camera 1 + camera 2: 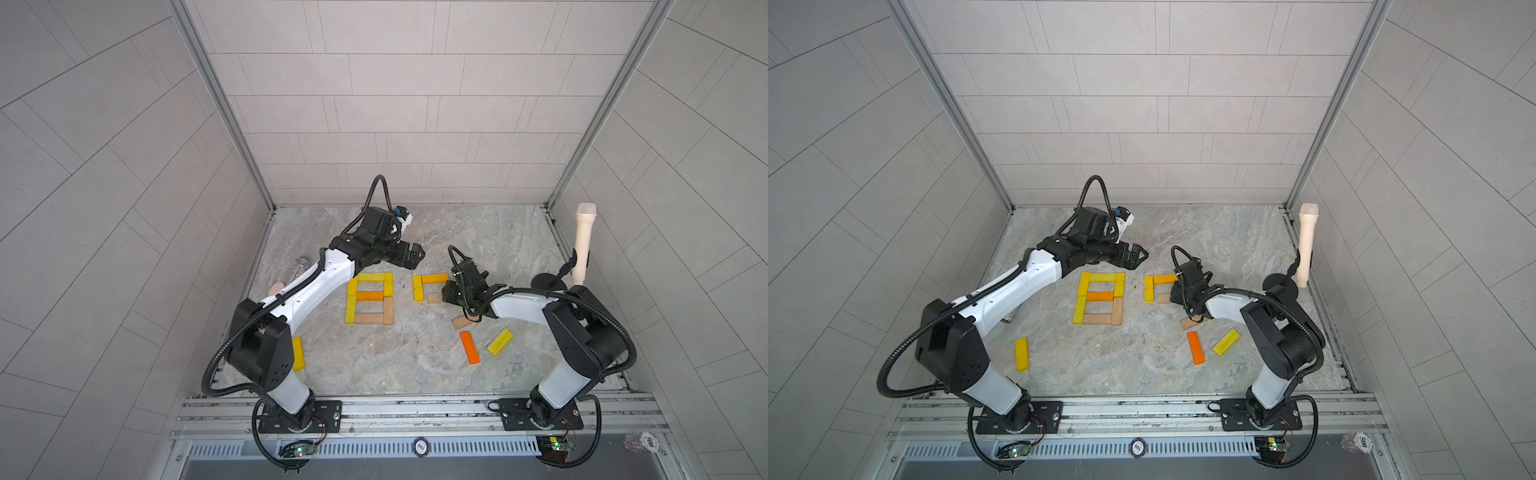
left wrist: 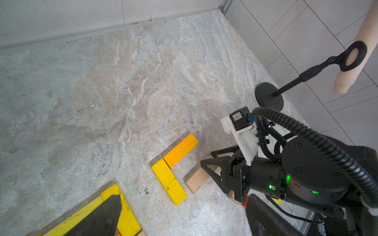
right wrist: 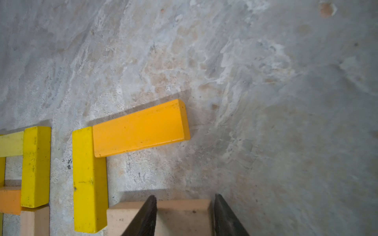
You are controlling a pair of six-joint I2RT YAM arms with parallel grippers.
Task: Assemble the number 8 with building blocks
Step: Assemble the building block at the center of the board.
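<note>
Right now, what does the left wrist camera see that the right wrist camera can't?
Only the left wrist camera shows the cream microphone on its black stand, and the right tool from the side. Only the right wrist camera looks down between that tool's fingers onto the tan block. Both show that tan block, the yellow block and the orange-yellow block meeting in a corner.

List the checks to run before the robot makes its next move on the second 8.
1. First 8 complete: ok.
2. Yellow block and orange block meet at a corner: ok.
3. Tan block gripped by the jaws of the right gripper: cannot tell.
4. Left gripper open, holding nothing: ok.
5. Four spare blocks lie loose for the remaining sides: ok.
</note>
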